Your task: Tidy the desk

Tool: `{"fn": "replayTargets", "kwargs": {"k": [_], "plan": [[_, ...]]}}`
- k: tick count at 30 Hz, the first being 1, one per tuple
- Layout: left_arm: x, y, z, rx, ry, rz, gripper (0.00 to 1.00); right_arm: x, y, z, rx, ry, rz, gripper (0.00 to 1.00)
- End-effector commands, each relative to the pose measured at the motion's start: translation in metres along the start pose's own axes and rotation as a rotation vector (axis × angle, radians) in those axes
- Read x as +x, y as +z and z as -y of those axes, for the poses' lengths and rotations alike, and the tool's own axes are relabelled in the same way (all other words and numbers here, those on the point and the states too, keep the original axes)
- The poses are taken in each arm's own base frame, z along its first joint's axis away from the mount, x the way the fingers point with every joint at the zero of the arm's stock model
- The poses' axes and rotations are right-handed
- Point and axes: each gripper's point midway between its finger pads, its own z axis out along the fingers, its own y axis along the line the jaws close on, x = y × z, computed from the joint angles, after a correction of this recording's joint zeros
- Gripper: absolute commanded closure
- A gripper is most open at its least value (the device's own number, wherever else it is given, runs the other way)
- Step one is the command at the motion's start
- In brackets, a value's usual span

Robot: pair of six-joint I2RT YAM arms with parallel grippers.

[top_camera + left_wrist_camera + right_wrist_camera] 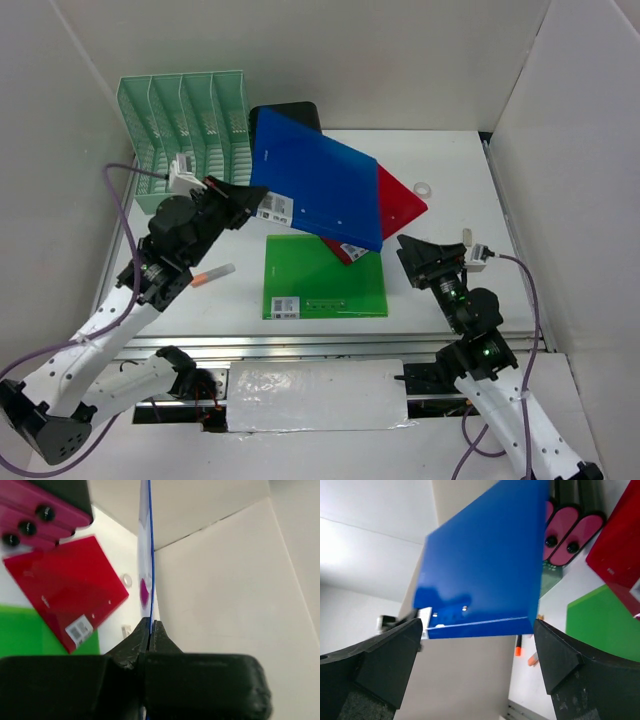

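Note:
The desk (450,180) is a white tabletop with white walls. My left gripper (252,203) is shut on the edge of a blue folder (320,185) and holds it lifted and tilted over the desk's middle. In the left wrist view the folder shows edge-on (150,550) between the closed fingers. The blue folder (485,565) takes up the upper middle of the right wrist view. My right gripper (420,258) is open and empty, right of the folders. A red folder (400,205) lies partly under the blue one. A green folder (325,280) lies flat at the front.
A mint-green file rack (185,125) stands at the back left. A black drawer box with pink fronts (290,112) sits behind the blue folder. An orange-tipped marker (212,275) lies at the left. A small tape ring (423,188) lies at the right.

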Motion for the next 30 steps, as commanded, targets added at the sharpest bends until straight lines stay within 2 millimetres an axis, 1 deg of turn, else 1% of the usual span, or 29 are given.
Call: {"fn": "replayTargets", "kwargs": {"k": [1, 2, 3, 4, 5, 6, 7, 8, 9, 10, 11, 12, 13, 14, 15, 16, 17, 18, 19, 20, 21, 23, 24, 25, 26, 27, 28, 29, 30], "plan": [[-0.042, -0.02, 0.065, 0.128, 0.21, 0.073, 1.0, -0.015, -0.015, -0.002, 0.044, -0.085, 0.057, 0.0], [-0.047, -0.022, 0.073, 0.139, 0.238, 0.074, 1.0, -0.018, -0.017, -0.002, 0.055, -0.103, 0.072, 0.0], [-0.048, -0.023, 0.076, 0.14, 0.294, 0.065, 1.0, -0.019, -0.02, 0.007, 0.104, -0.138, 0.073, 0.0], [-0.054, -0.026, 0.088, 0.156, 0.321, 0.07, 1.0, -0.027, -0.021, 0.003, 0.119, -0.154, 0.101, 0.0], [-0.056, -0.029, 0.096, 0.172, 0.346, 0.064, 1.0, -0.029, -0.022, 0.004, 0.142, -0.171, 0.108, 0.0], [-0.058, -0.03, 0.098, 0.177, 0.395, 0.062, 1.0, -0.03, -0.024, 0.011, 0.183, -0.193, 0.107, 0.0], [-0.063, -0.035, 0.11, 0.197, 0.42, 0.059, 1.0, -0.035, -0.025, 0.007, 0.191, -0.202, 0.126, 0.0], [-0.067, -0.038, 0.114, 0.195, 0.444, 0.061, 1.0, -0.036, -0.024, 0.01, 0.208, -0.213, 0.128, 0.0], [-0.067, -0.036, 0.116, 0.192, 0.506, 0.051, 1.0, -0.038, -0.025, 0.009, 0.207, -0.229, 0.134, 0.0], [-0.078, -0.046, 0.127, 0.192, 0.541, 0.06, 1.0, -0.039, -0.025, 0.006, 0.197, -0.241, 0.138, 0.0], [-0.084, -0.043, 0.124, 0.151, 0.598, 0.069, 1.0, -0.041, -0.026, 0.003, 0.189, -0.262, 0.142, 0.0], [-0.087, -0.047, 0.127, 0.144, 0.629, 0.063, 1.0, -0.042, -0.026, 0.004, 0.195, -0.271, 0.146, 0.0], [-0.108, -0.058, 0.142, 0.131, 0.653, 0.124, 1.0, -0.045, -0.027, -0.002, 0.188, -0.282, 0.156, 0.0], [-0.113, -0.061, 0.129, 0.056, 0.703, 0.112, 1.0, -0.048, -0.028, -0.001, 0.202, -0.302, 0.166, 0.0], [-0.137, -0.068, 0.134, -0.008, 0.712, 0.187, 1.0, -0.052, -0.029, -0.006, 0.2, -0.31, 0.178, 0.0], [-0.145, -0.071, 0.131, -0.056, 0.733, 0.205, 1.0, -0.053, -0.03, -0.007, 0.201, -0.321, 0.184, 0.0], [-0.152, -0.077, 0.122, -0.115, 0.771, 0.208, 1.0, -0.055, -0.031, -0.008, 0.204, -0.339, 0.188, 0.0], [-0.164, -0.086, 0.126, -0.133, 0.777, 0.249, 1.0, -0.058, -0.032, -0.014, 0.196, -0.346, 0.197, 0.0], [-0.177, -0.094, 0.121, -0.19, 0.787, 0.3, 1.0, -0.058, -0.032, -0.016, 0.193, -0.356, 0.195, 0.0], [-0.185, -0.101, 0.117, -0.223, 0.817, 0.327, 1.0, -0.059, -0.033, -0.017, 0.195, -0.373, 0.193, 0.0], [-0.2, -0.114, 0.113, -0.275, 0.816, 0.391, 1.0, -0.059, -0.033, -0.021, 0.196, -0.379, 0.193, 0.0], [-0.215, -0.129, 0.106, -0.347, 0.855, 0.453, 1.0, -0.059, -0.033, -0.022, 0.203, -0.399, 0.182, 0.0], [-0.22, -0.128, 0.103, -0.376, 0.867, 0.481, 1.0, -0.059, -0.033, -0.024, 0.204, -0.404, 0.178, 0.0], [-0.229, -0.133, 0.097, -0.441, 0.909, 0.515, 1.0, -0.058, -0.032, -0.025, 0.202, -0.417, 0.169, 0.0], [-0.233, -0.134, 0.095, -0.469, 0.926, 0.533, 1.0, -0.057, -0.032, -0.025, 0.202, -0.422, 0.164, 0.0], [-0.235, -0.131, 0.094, -0.477, 0.947, 0.548, 1.0, -0.056, -0.031, -0.026, 0.199, -0.423, 0.157, 0.0], [-0.238, -0.132, 0.093, -0.503, 1.052, 0.544, 1.0, -0.055, -0.031, -0.026, 0.195, -0.433, 0.152, 0.0], [-0.242, -0.138, 0.094, -0.498, 1.073, 0.574, 1.0, -0.054, -0.03, -0.025, 0.192, -0.439, 0.144, 0.0], [-0.24, -0.128, 0.096, -0.471, 1.093, 0.601, 1.0, -0.051, -0.028, -0.024, 0.19, -0.443, 0.128, 0.0]]}}
